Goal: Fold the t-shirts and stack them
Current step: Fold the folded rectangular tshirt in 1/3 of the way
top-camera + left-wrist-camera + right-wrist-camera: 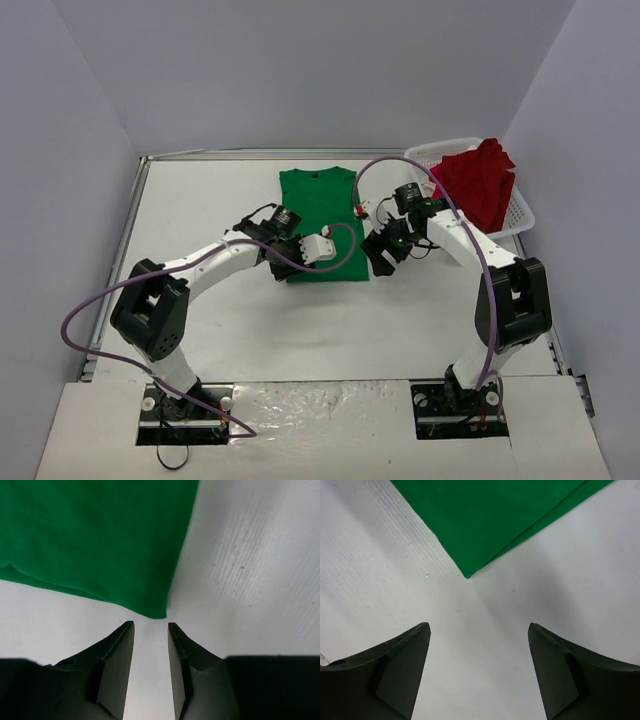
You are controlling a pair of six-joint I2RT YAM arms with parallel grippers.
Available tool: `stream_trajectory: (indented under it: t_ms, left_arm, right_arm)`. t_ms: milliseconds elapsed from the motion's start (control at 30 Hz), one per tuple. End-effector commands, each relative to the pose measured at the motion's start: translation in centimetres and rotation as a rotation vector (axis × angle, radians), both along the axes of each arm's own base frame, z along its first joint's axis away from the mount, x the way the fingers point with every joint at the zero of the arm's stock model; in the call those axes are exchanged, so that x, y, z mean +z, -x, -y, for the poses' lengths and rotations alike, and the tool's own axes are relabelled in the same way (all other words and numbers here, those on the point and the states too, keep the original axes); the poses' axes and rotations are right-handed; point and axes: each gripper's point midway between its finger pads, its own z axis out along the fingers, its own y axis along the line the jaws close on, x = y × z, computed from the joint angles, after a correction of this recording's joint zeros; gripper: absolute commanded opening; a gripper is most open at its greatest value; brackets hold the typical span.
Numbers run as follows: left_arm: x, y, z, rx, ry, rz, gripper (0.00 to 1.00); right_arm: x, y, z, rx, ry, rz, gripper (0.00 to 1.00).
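Bright green cloth t-shirt (pixel 318 210) flat at centre; deep red cloth t-shirt (pixel 480 185) in white lattice basket (pixel 523 217). Left gripper (pixel 150 625) slightly parted, right gripper (pixel 479 626) wide, both empty. Pinch 2 near corners, lift level.

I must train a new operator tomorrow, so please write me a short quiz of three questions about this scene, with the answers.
1. True or false: the red t-shirt lies in the white basket.
2. Fill the gap: the folded t-shirt lying flat on the table is coloured ____.
3. Choose one: the right end effector is A) shut on cloth, B) open and empty above the table, C) inside the basket.

Key: 1 true; 2 green; 3 B.
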Motion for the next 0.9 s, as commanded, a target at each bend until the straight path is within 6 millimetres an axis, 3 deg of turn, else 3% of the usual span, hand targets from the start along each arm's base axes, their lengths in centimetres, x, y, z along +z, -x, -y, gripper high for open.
stream_trajectory:
  t_ms: [0, 600, 867]
  left_arm:
    - [0.7, -2.1, 0.7, 0.035, 0.024, 0.086, 0.32]
    - [-4.4, 1.0, 0.2, -0.026, -0.047, -0.079, 0.32]
    - [-6.8, 1.2, -0.4, -0.005, -0.090, -0.120, 0.32]
  right_arm:
    - [-0.1, 0.9, 0.0, -0.020, -0.009, -0.038, 0.75]
    - [-2.5, 1.0, 0.2, -0.016, 0.027, -0.101, 0.75]
    - [-2.5, 1.2, 0.4, -0.012, 0.028, -0.101, 0.75]
